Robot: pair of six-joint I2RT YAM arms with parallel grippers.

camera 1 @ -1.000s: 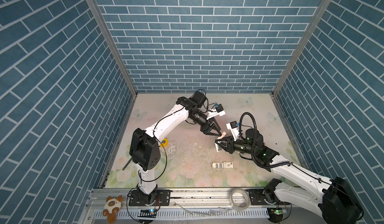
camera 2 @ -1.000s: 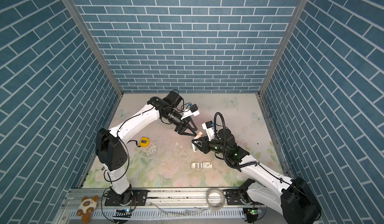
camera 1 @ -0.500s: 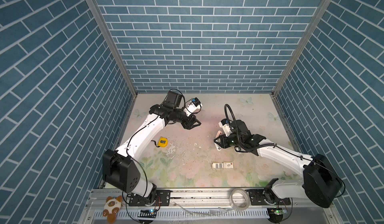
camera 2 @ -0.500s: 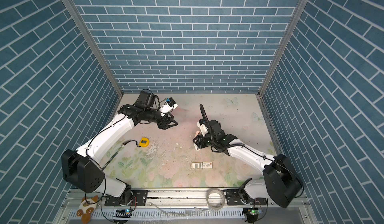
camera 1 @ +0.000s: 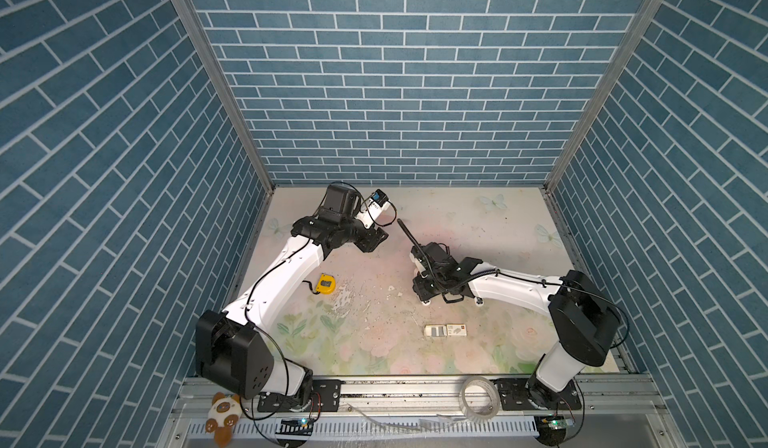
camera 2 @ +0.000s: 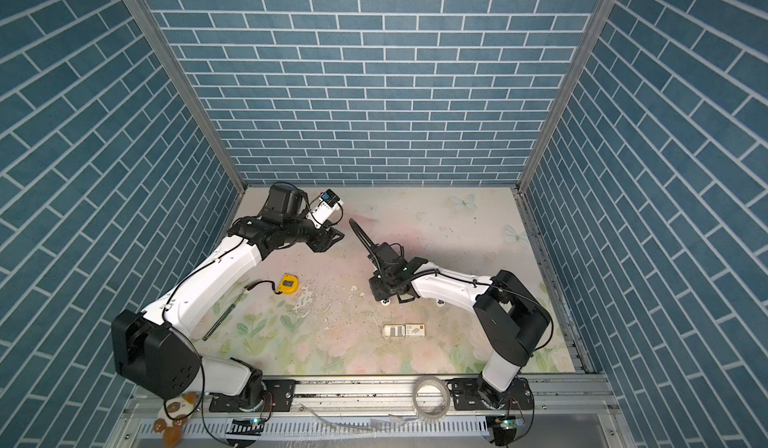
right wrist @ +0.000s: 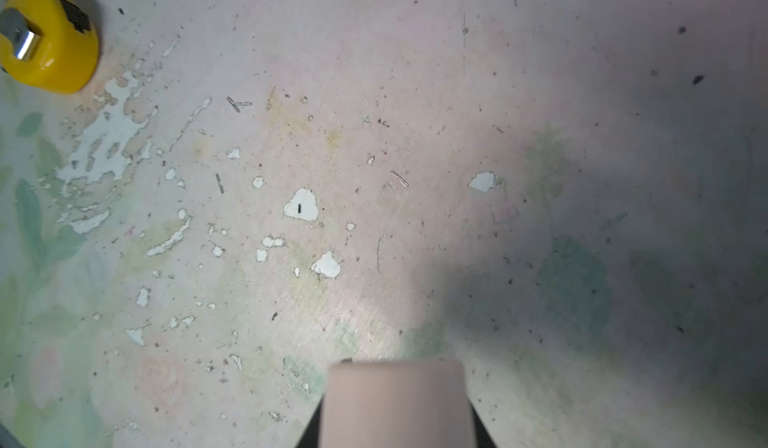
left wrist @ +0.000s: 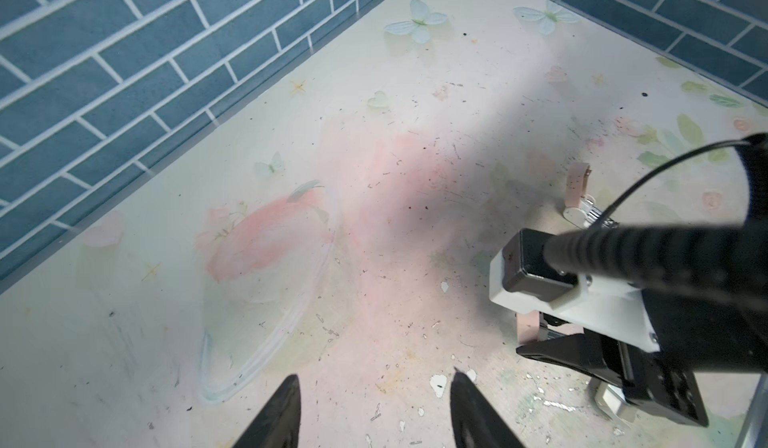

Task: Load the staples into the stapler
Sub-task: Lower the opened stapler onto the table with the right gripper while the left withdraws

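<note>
My right gripper [right wrist: 397, 419] is shut on the pink stapler [right wrist: 397, 400], which fills the space between its black jaws low over the table. In the left wrist view, pink and chrome parts of the stapler [left wrist: 577, 188] stick out behind and under that arm. The staples [camera 1: 445, 330] lie in their white carton, slid partly open, near the front of the table in both top views [camera 2: 404, 330]. My left gripper [left wrist: 374, 383] hangs open and empty over bare table near the back centre, a little left of the right gripper [camera 1: 422, 290].
A yellow tape measure [camera 1: 325, 283] lies left of centre, also in the right wrist view [right wrist: 45, 38]. The tabletop [camera 1: 498, 225] is worn, with chipped paint and loose single staples. A tape roll [camera 1: 478, 396] and a toy bear [camera 1: 224, 414] sit on the front rail.
The two grippers, close together at the centre a second ago, have drawn apart. The left arm has swung back toward the left; the right gripper has lowered with the stapler.
</note>
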